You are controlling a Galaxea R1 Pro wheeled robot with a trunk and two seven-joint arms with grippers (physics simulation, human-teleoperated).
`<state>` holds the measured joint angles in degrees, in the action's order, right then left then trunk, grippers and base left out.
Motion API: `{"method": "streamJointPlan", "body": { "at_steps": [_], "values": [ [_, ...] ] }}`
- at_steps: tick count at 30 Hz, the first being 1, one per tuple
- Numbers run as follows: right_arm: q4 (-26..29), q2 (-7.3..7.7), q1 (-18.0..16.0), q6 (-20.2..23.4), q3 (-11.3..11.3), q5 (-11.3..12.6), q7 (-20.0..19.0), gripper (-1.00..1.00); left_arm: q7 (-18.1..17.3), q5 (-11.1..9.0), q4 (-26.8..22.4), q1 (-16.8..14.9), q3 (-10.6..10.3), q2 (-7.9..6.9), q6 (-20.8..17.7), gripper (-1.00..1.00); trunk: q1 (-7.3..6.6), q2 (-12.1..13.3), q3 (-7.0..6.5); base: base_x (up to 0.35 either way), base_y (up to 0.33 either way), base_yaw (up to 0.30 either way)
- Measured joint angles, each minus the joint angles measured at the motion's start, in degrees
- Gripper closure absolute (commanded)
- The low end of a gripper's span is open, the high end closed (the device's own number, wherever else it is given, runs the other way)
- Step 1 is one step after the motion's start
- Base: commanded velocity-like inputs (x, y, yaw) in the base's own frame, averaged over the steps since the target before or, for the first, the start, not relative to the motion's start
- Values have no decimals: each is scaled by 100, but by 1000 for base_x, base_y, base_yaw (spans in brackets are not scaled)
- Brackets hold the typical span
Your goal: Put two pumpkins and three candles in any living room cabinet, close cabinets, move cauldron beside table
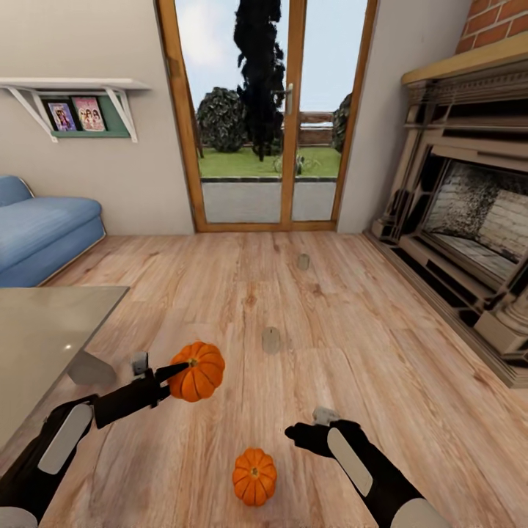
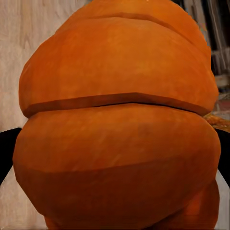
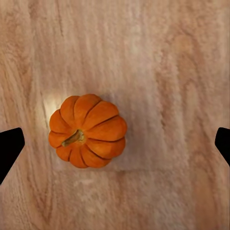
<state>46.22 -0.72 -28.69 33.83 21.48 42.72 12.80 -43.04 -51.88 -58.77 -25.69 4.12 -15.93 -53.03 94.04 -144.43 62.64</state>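
My left gripper point(image 1: 182, 377) is shut on a ribbed orange pumpkin point(image 1: 198, 372), held above the wood floor beside the table's corner. That pumpkin point(image 2: 115, 124) looms close in the left wrist view, with black fingers point(image 2: 5, 148) at its sides. A second pumpkin point(image 1: 254, 477) sits upright on the floor near me. My right gripper point(image 1: 299, 437) hangs open just right of it and above it. Seen from the right wrist, this pumpkin point(image 3: 87, 130) lies below the wide-apart fingertips point(image 3: 9, 147). Two beige candles point(image 1: 270, 339) point(image 1: 303, 261) stand on the floor farther ahead.
The glossy grey table point(image 1: 44, 330) is at my left, with a blue sofa point(image 1: 40, 231) behind it. An ornate fireplace point(image 1: 469, 220) lines the right wall. Glass garden doors point(image 1: 264, 147) are straight ahead.
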Motion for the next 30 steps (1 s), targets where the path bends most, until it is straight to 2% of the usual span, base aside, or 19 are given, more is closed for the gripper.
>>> {"method": "streamJointPlan", "body": {
  "at_steps": [4,6,9,10,11,13,15,18,23,30],
  "values": [
    [-20,0,-33,-21,2,-30,-37,-100,553,-78,-143,-27,28,226,-19,100,10,-5,89,0,0,0],
    [-23,-1,-63,-23,6,-36,-42,-100,967,-118,-439,-34,42,385,-27,100,15,-8,133,0,0,0],
    [-24,-14,-104,-25,10,-50,-43,-100,1445,-115,-741,-37,76,537,-21,100,23,-12,199,0,0,0],
    [-24,-43,-111,-25,24,-80,-44,-100,1547,-105,-785,-37,92,573,-15,100,26,-14,222,0,0,0],
    [-24,-132,-117,-27,59,-143,-44,-100,1645,-102,-819,-38,133,607,-9,100,28,-15,244,0,0,0],
    [-24,-378,-123,-28,105,-243,-44,-100,1720,-105,-848,-37,198,628,-4,100,33,-18,288,0,0,0],
    [-24,-478,-124,-26,115,-278,-47,-100,1736,-107,-844,-36,211,631,-2,100,38,-20,332,0,0,0],
    [-24,-523,-125,-18,120,-285,-149,-100,1729,-122,-856,-33,254,624,-3,100,46,-24,399,0,0,0],
    [-24,-539,-125,-3,123,-278,-407,-100,1708,-137,-867,-30,460,613,-18,100,59,-31,510,0,0,0],
    [-25,-537,-125,-1,118,-280,-439,-100,1704,-129,-873,-29,494,598,-13,100,77,-41,665,0,0,0]
  ]
}}
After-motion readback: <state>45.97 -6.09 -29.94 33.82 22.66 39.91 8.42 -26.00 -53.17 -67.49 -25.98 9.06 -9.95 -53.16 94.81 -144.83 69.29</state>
